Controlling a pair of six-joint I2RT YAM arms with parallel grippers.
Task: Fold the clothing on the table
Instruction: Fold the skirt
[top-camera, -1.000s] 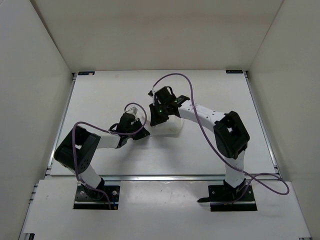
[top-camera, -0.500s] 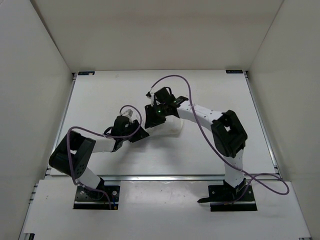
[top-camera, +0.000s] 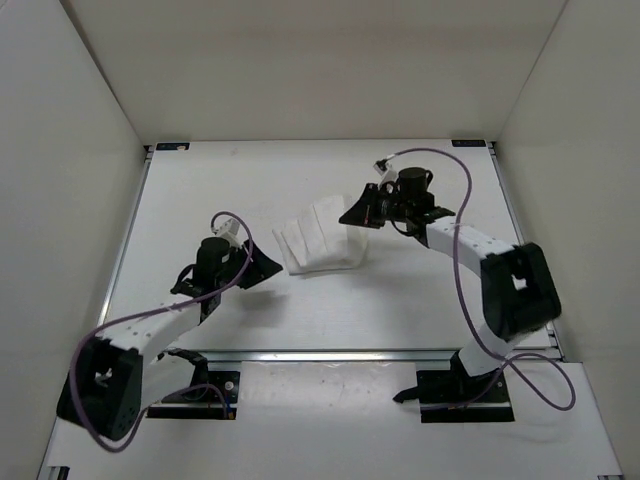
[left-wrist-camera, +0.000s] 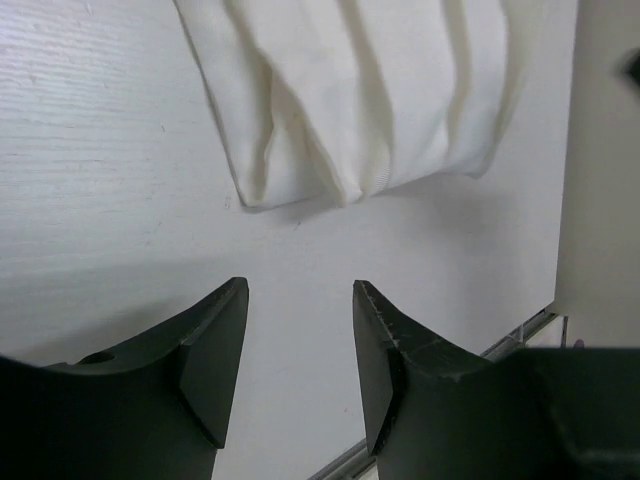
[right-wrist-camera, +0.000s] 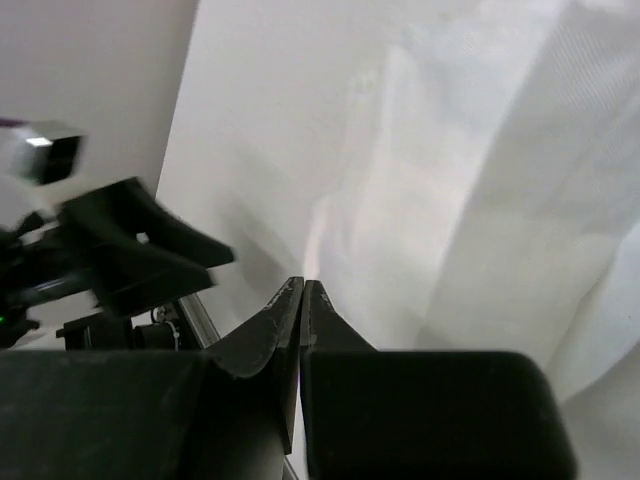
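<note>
The clothing (top-camera: 320, 238) lies folded into a compact white bundle with lengthwise creases near the middle of the table (top-camera: 200, 190). My left gripper (top-camera: 268, 263) is just to its near left, apart from it and open. In the left wrist view the clothing (left-wrist-camera: 370, 90) lies beyond the left gripper (left-wrist-camera: 300, 300), with only bare table between the fingers (left-wrist-camera: 215, 340). My right gripper (top-camera: 352, 214) hovers at the clothing's far right edge, shut. In the right wrist view the right gripper (right-wrist-camera: 302, 287) has its jaws pressed together with nothing in them, the clothing (right-wrist-camera: 500, 190) just beyond.
White walls enclose the table on three sides. A metal edge rail (top-camera: 330, 353) runs along the near side in front of both arm bases. Purple cables (top-camera: 440, 155) loop off each arm. The left arm (right-wrist-camera: 120, 250) shows at the left of the right wrist view.
Both grippers have drawn back from the clothing, the left toward the near left and now open, the right toward the right, opening and then shutting. The clothing now lies uncovered.
</note>
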